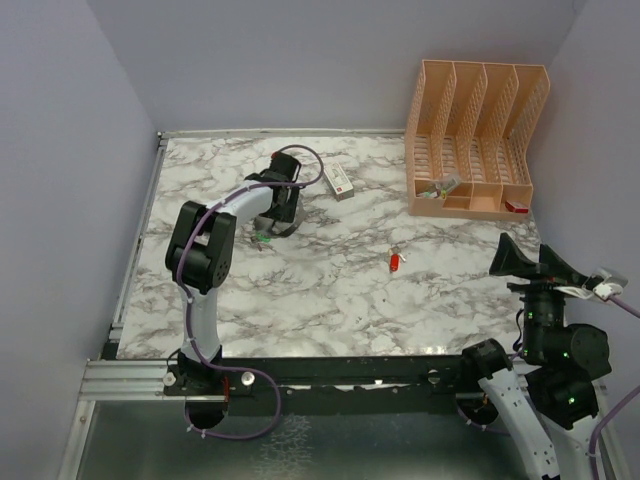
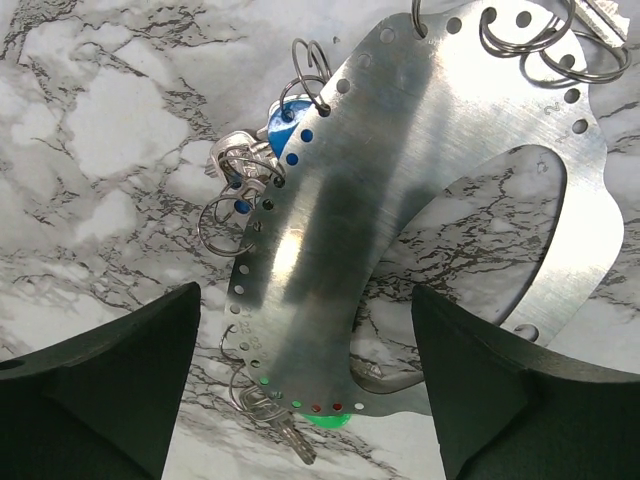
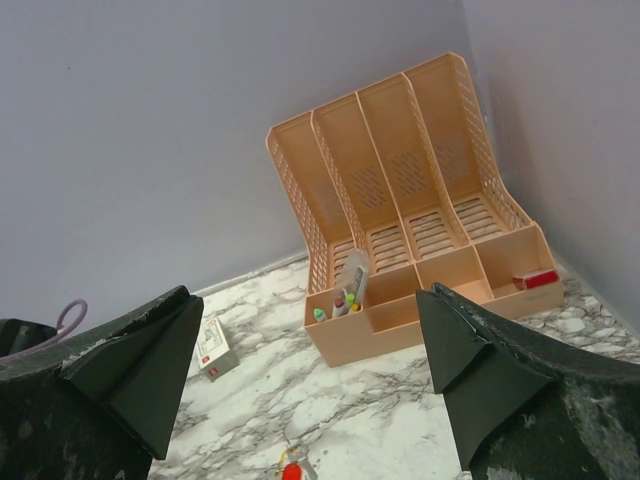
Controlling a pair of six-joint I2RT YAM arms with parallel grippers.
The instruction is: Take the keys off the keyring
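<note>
Lying flat on the table [image 1: 330, 300] left of centre, one keyring [image 2: 400, 170] carries two coloured keys on wire loops, a blue key [image 2: 285, 125] and a green key [image 2: 325, 418], between the left gripper's [image 2: 310, 390] spread fingers. One red key [image 1: 396, 260] lies loose mid-table. One organizer [image 3: 385, 180] has four slots; one front bin holds a tube [image 3: 352, 275] and another a red item [image 3: 535, 279]. The right gripper [image 1: 530, 262] hovers spread and empty.

Top external: high, behind the arm bases, looking down and forward over the whole desk [image 1: 330, 290]. Left wrist: very near, facing almost straight down onto the keyring [image 2: 420, 200], with the left fingers [image 2: 110, 390] framing the bottom edge. Right wrist: raised, facing nearly level toward the far right corner past the right fingers [image 3: 110, 390]. It shares the file rack [image 3: 400, 230], white box [image 3: 212, 345] and red key [image 3: 291, 470] with top external.
</note>
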